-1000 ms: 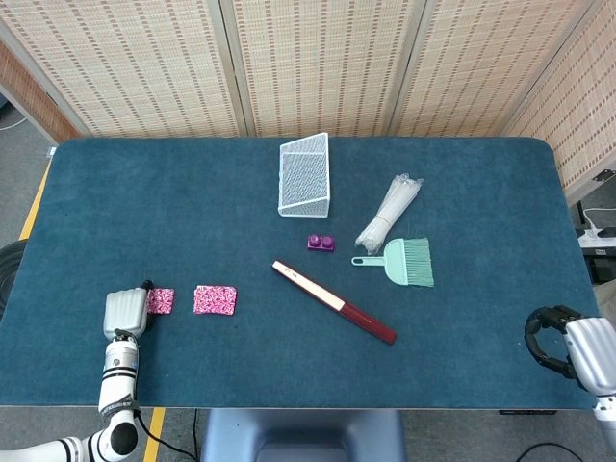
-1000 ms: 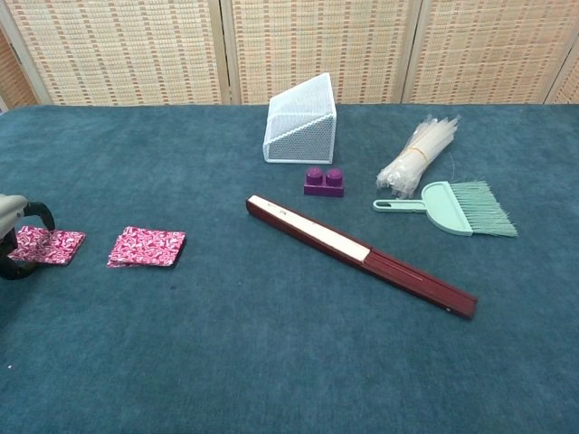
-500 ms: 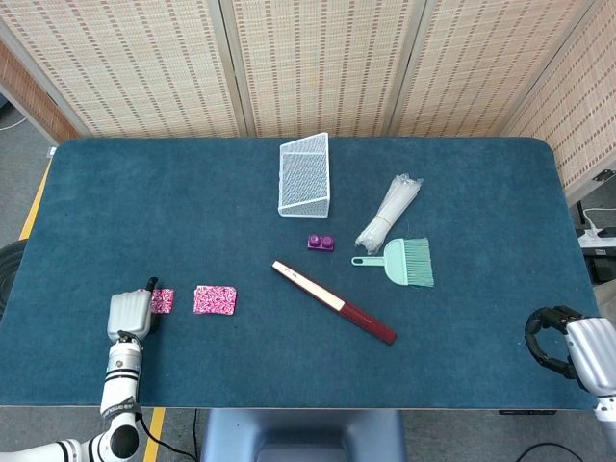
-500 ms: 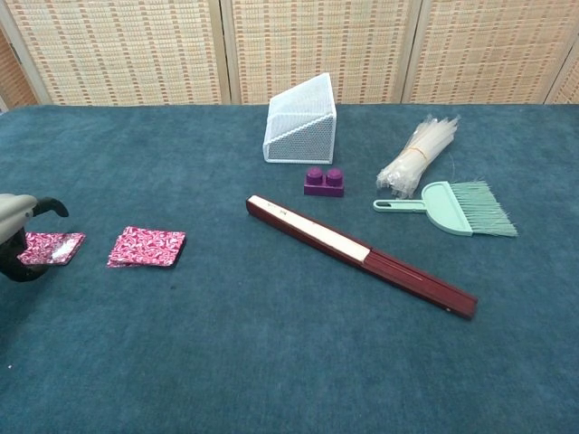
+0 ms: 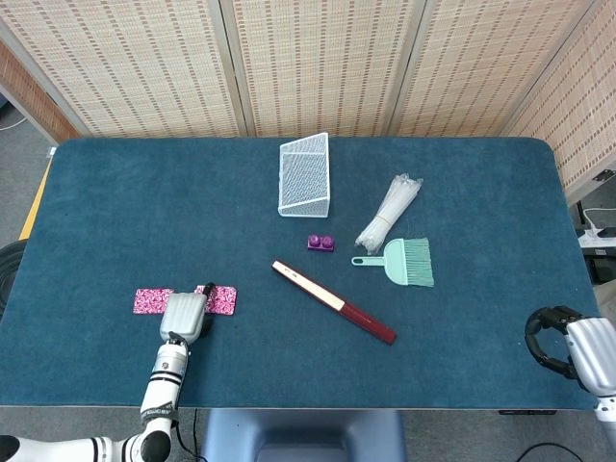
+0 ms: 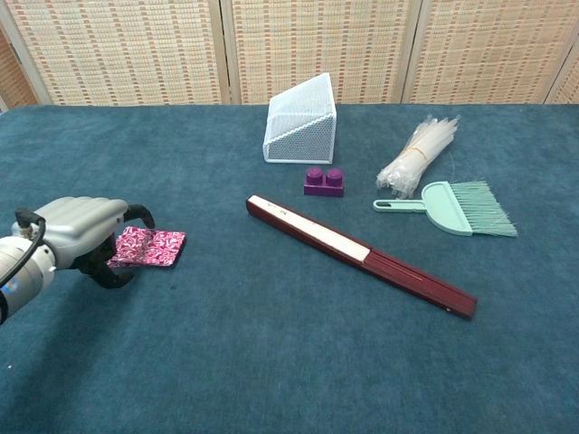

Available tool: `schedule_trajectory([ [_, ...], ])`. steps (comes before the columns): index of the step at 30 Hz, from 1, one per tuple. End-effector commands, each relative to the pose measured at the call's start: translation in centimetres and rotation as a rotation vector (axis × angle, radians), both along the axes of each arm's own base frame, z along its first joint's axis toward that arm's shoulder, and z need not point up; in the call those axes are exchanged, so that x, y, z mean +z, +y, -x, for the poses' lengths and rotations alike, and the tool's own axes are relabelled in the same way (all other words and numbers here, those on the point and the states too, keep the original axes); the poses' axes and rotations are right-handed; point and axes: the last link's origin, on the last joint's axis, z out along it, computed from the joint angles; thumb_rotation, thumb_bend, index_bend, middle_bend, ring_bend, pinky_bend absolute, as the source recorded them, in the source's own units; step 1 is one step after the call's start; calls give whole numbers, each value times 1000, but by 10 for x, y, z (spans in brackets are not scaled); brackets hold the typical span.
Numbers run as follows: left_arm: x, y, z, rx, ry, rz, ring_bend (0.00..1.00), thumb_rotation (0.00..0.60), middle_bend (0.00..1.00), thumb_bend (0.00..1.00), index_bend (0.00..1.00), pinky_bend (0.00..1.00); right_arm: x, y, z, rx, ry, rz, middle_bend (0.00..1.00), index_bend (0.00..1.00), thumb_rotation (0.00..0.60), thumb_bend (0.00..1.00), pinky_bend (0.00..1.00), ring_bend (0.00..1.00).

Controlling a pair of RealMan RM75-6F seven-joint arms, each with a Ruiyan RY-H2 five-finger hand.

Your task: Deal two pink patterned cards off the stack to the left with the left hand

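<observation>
The stack of pink patterned cards [image 5: 221, 299] [image 6: 154, 246] lies on the blue table at the front left. One dealt pink card [image 5: 151, 301] lies flat just left of it; the chest view hides this card behind the hand. My left hand [image 5: 184, 314] [image 6: 87, 231] is down at the stack's left edge, thumb and curled fingers apart, with nothing held. My right hand [image 5: 576, 348] hangs above the table's front right corner, fingers curled in on nothing; it is outside the chest view.
A closed dark red fan [image 5: 333, 301] [image 6: 360, 254] lies diagonally mid-table. Behind it are a purple block [image 5: 320, 242], a white mesh basket [image 5: 305, 174], a bundle of clear straws [image 5: 389, 212] and a mint brush [image 5: 406, 261].
My left hand has moved right, from over the dealt card to the left edge of the stack. The dealt card now lies mostly uncovered in the head view. The right hand has not moved.
</observation>
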Motion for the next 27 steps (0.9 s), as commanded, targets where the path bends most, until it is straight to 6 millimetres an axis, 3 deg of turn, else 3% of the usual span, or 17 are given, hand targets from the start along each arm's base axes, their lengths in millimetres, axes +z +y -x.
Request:
schedule_trajectory([
  [1,-4,2,-3,1,6,3,1000,600,1000,325,207,1000,0,0,0,0,-1,0,580,663,600,370,799,520],
  [27,-9,12,-8,-17,13,-15,1000,600,1000,323,268,1000,-1,-1,0,-1,3,-5,580,663,600,370,799,520],
])
